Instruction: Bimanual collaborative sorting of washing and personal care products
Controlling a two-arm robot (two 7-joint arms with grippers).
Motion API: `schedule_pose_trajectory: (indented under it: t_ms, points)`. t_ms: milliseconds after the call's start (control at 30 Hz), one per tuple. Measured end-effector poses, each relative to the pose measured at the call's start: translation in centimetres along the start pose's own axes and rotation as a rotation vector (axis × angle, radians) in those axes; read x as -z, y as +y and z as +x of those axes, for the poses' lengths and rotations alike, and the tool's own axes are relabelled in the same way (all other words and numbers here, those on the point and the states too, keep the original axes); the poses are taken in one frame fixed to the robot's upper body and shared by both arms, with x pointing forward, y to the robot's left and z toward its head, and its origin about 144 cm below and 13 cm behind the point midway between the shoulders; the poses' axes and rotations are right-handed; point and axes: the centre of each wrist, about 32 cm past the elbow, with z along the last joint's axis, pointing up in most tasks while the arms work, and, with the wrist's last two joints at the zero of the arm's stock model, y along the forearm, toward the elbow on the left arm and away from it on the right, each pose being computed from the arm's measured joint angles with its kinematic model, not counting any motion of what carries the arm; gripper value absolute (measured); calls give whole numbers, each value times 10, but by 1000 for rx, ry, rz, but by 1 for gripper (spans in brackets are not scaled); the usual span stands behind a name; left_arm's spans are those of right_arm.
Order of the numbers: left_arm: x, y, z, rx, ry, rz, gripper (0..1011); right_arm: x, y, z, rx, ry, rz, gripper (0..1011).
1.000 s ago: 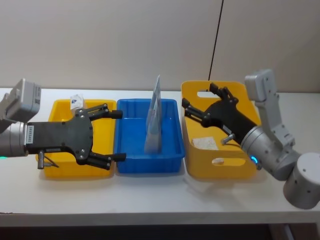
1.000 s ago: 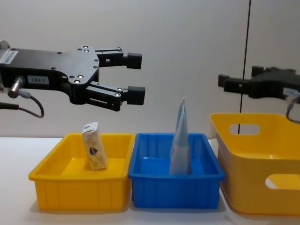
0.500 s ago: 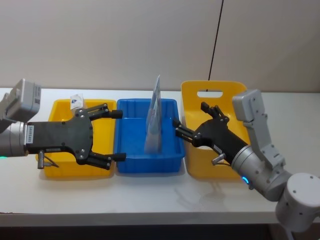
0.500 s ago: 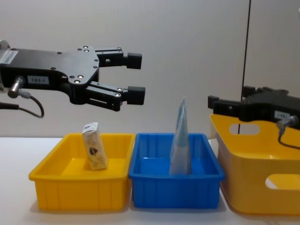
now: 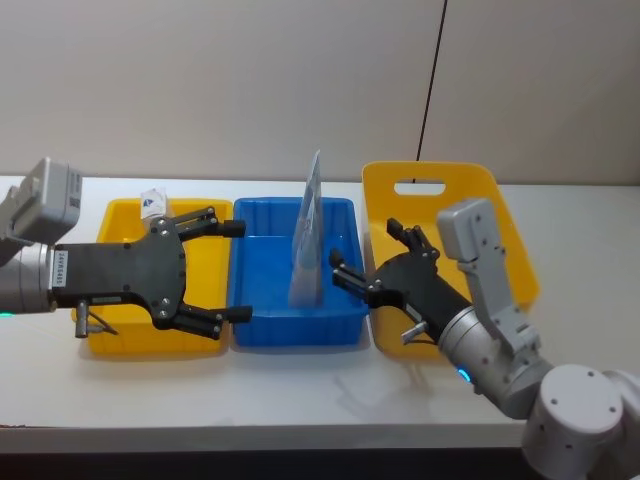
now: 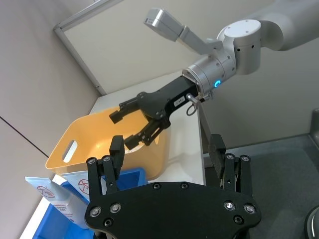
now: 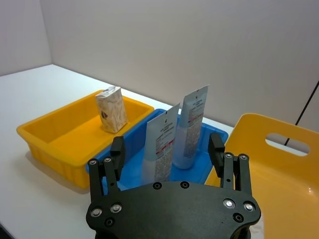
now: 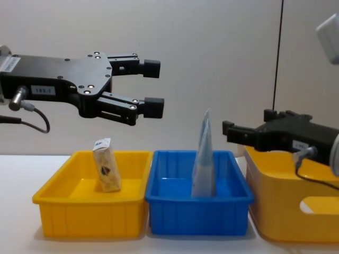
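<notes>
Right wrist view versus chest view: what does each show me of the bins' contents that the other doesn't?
Right wrist view: two tubes stand in the blue bin, a near tube and a far tube, printed faces visible. Chest view: seen edge-on, they read as one narrow shape; it adds the left gripper, open, above the yellow bin. Both: the packet upright in the yellow bin, the blue bin, the basket on the right, and the right gripper, open, near the tubes.
</notes>
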Motion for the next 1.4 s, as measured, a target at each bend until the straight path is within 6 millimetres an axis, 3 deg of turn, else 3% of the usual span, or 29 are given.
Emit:
schedule_pose_trajectory:
  t_ms: [500, 1400]
  points:
    - [0, 0, 0, 0, 0, 0, 1001, 18, 19, -20, 57, -6, -27, 1002]
    - [0, 0, 0, 0, 0, 0, 1001, 29, 64, -24, 50, -31, -44, 1002]
